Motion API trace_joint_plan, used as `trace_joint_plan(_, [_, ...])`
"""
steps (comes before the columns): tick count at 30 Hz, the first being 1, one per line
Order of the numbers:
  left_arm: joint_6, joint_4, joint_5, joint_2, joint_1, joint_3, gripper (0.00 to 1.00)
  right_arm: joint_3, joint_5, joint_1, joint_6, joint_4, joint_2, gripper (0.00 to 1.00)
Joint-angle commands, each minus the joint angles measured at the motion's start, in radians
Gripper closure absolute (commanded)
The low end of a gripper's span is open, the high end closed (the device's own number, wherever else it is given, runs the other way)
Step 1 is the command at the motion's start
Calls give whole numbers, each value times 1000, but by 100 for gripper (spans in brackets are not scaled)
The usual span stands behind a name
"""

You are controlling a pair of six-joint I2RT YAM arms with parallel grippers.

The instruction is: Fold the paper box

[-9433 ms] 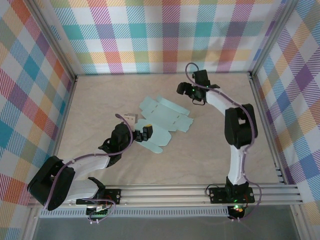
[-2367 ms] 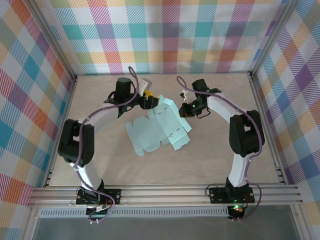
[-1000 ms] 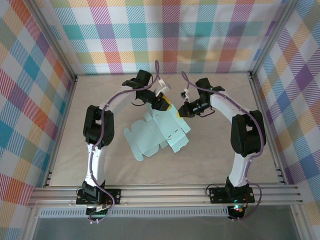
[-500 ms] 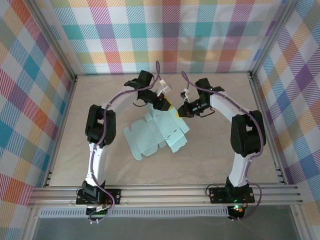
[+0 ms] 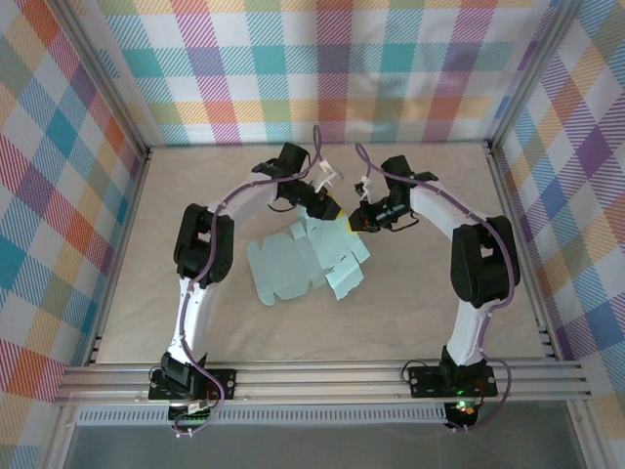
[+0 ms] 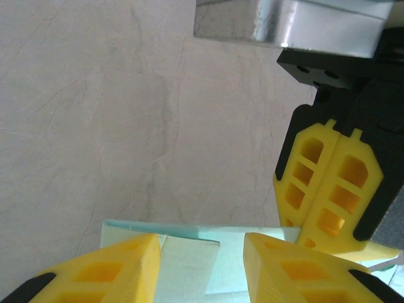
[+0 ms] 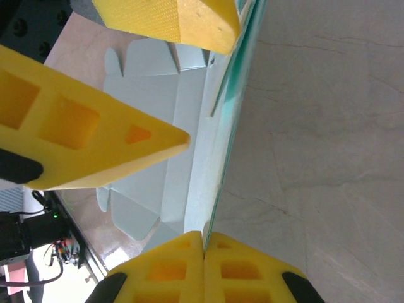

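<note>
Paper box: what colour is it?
The paper box is plain pale mint-blue, clearest in the top external view.

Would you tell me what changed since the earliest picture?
The left arm swung from the near left to the far edge of the paper box; the left gripper stands open beside the right gripper, which moved onto that edge. The box turned slightly, still mostly flat.

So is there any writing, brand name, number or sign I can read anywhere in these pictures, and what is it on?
None: no readable text in any view.
The paper box is plain pale card with no print. The checked walls carry only a colour pattern. The yellow fingers of the tools bear no marks.
</note>
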Motion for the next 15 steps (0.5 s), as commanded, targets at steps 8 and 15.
trace_joint_plan(8, [-131, 337, -105, -318, 74, -351, 48, -62, 156, 3, -128, 61, -92, 100])
trace_joint_plan(15, [-212, 432, -171, -436, 156, -580, 46, -121, 239, 3, -220, 110, -152, 100])
